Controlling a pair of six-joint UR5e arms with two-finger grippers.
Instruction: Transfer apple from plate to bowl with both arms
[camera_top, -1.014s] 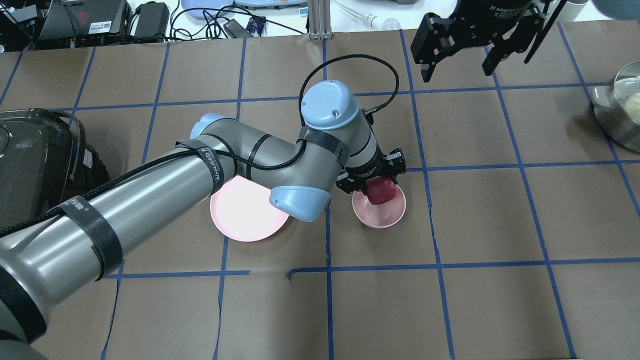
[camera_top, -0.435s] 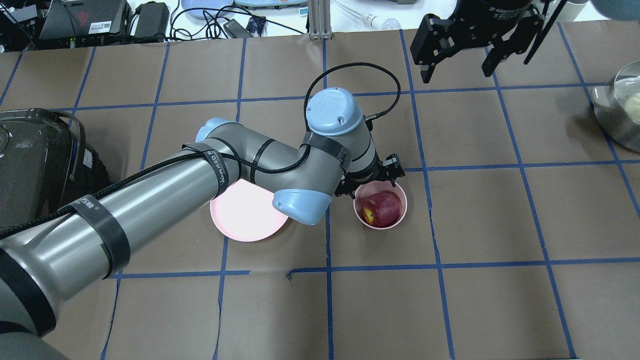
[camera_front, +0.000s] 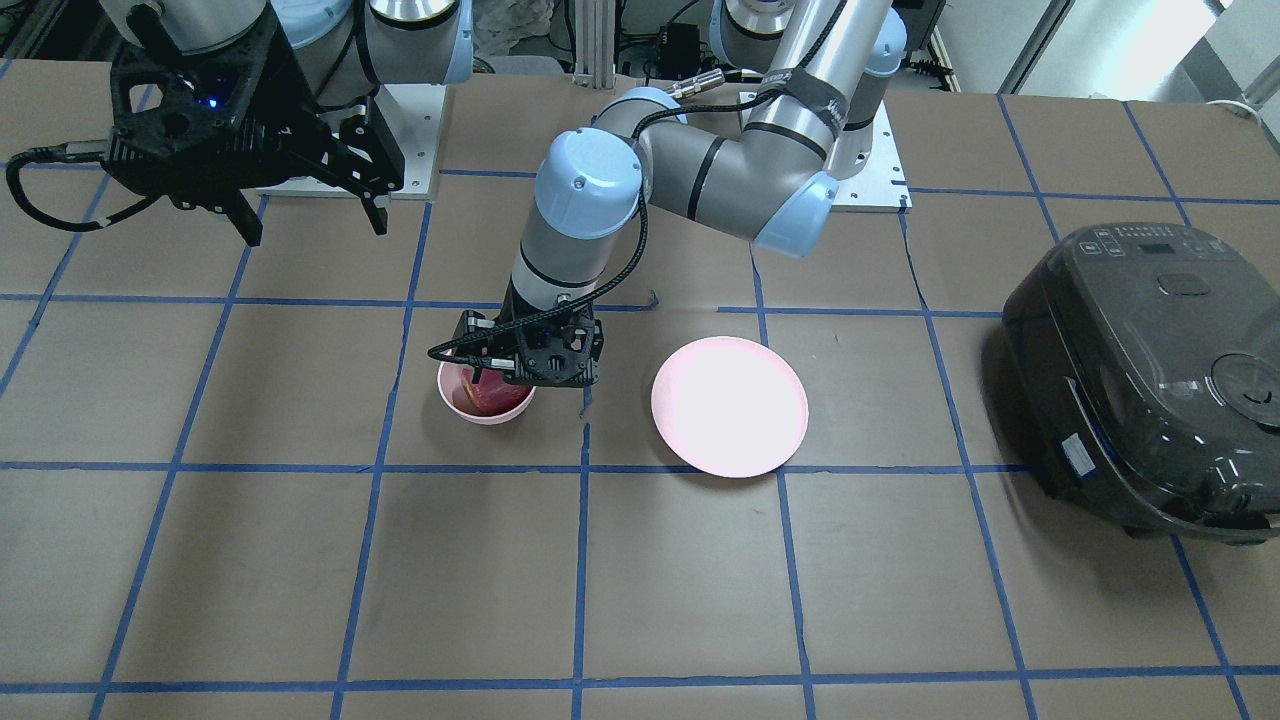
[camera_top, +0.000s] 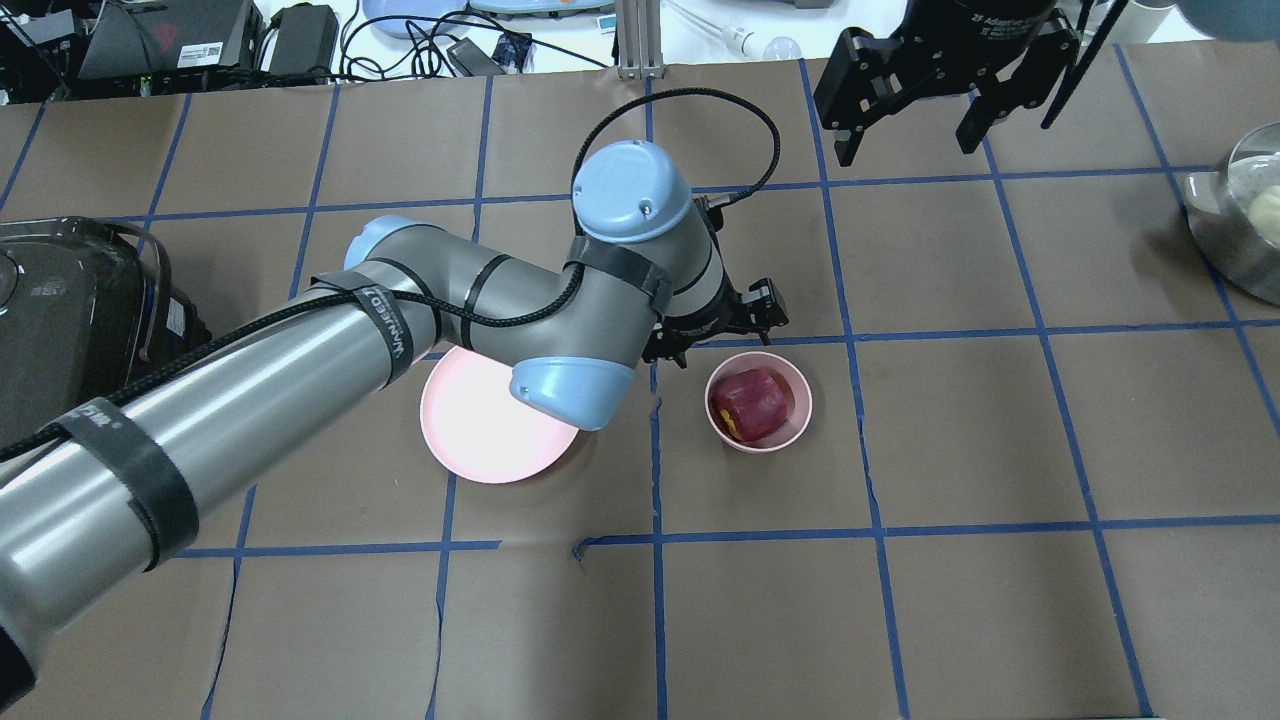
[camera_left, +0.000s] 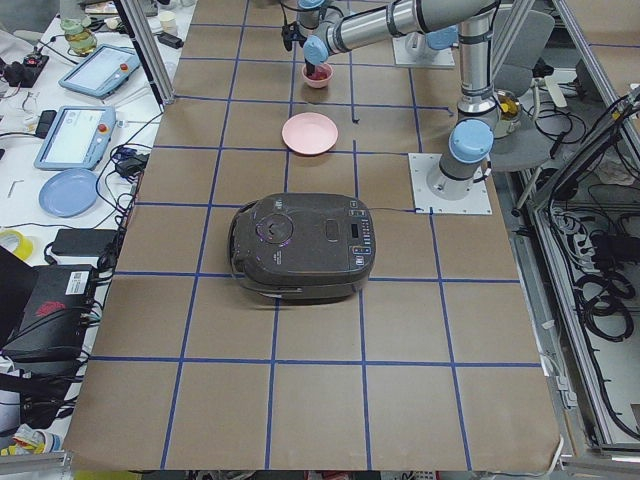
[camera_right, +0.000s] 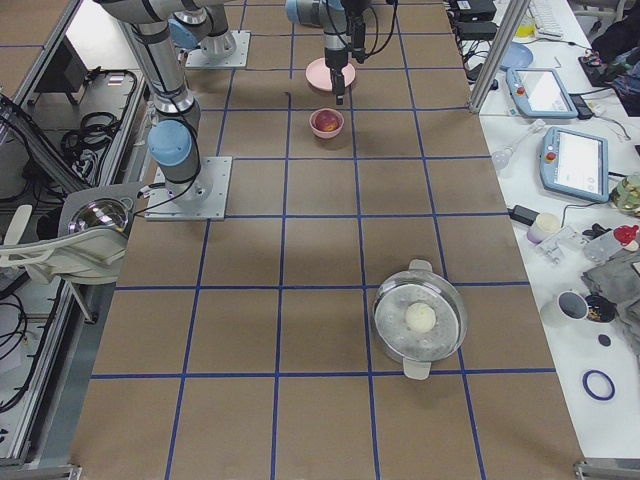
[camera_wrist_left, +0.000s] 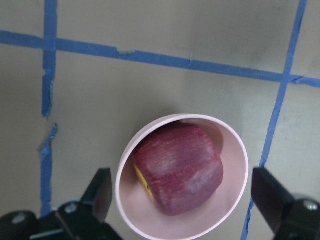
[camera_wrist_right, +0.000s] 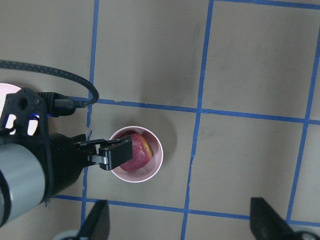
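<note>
The dark red apple lies in the small pink bowl, also seen in the left wrist view as apple in bowl. The wide pink plate sits empty to the bowl's left, partly under my left arm. My left gripper is open and empty, just above the bowl's far-left edge; its fingers stand wide on either side of the bowl. My right gripper is open and empty, high over the back of the table; from it the bowl shows below.
A black rice cooker stands at the left edge. A steel pot with a pale round thing inside sits at the right edge. The table is brown paper with blue tape lines.
My left gripper let go of the apple, which dropped into the bowl. The gripper then rose and drew back to the left. The right arm barely moved.
</note>
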